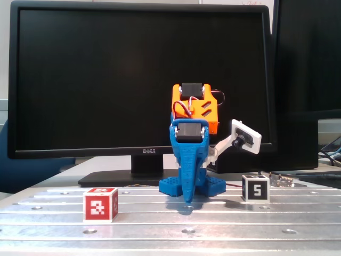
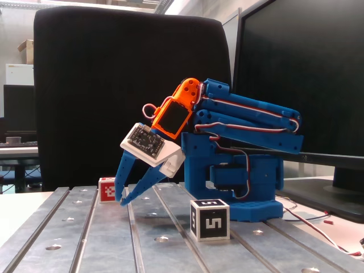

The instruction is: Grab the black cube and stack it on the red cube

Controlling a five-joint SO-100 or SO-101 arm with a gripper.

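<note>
The black cube [image 2: 210, 219] is being left untouched on the metal table [image 2: 85, 239], well apart from the red cube [image 1: 100, 204]. Nothing is being held by the gripper [image 2: 120, 200], its fingers being kept fully closed. The cube is being judged light and rigid, best pinched across two opposite flat faces.

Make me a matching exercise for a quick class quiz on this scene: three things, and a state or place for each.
1. black cube
2. red cube
3. gripper

A. tips low over the table, holding nothing
B. shows a white label with a "5"
C. in the front-on fixed view, stands left of the arm

Pairs: 1-B, 2-C, 3-A
</note>
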